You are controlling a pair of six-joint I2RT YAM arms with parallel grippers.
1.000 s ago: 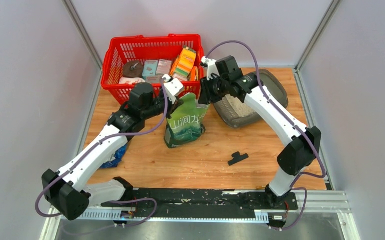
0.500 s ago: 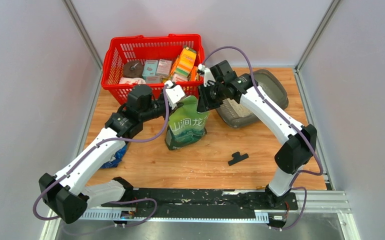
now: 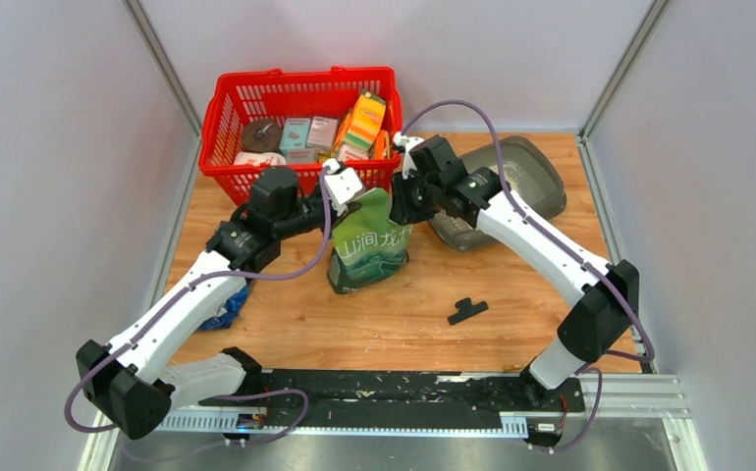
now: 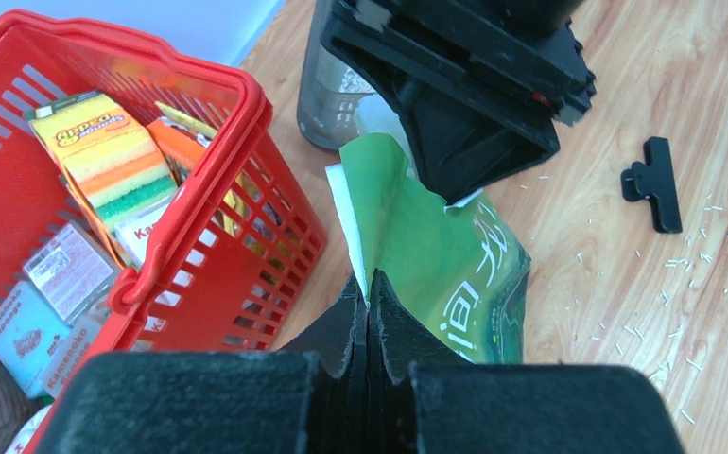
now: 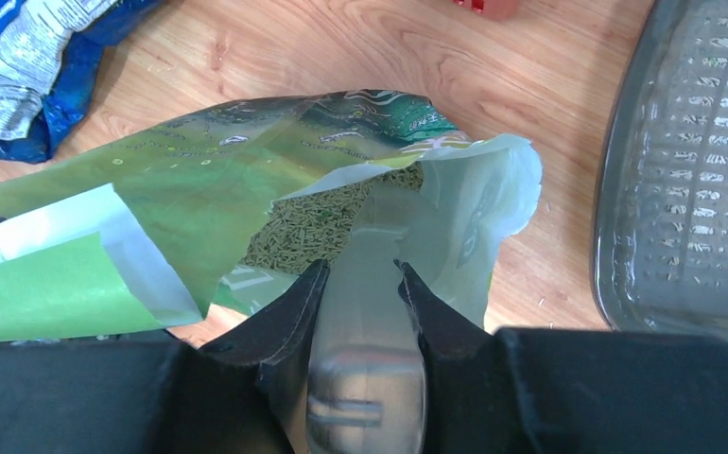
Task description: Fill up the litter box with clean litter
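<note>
Pouch (image 3: 366,253) mid-frame: left claw (image 4: 368,291) pinches its torn top edge, right claw (image 5: 361,271) grips a grey scoop (image 5: 365,326) at its mouth.

White arm links (image 3: 183,309), black joints (image 3: 278,191), looping purple cables (image 3: 453,103), black end effectors (image 4: 368,298)

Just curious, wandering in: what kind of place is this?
Probably a robot test booth: plain grey walls box in a wooden tabletop holding a red mesh plastic basket and a dark grey plastic litter tray.
</note>
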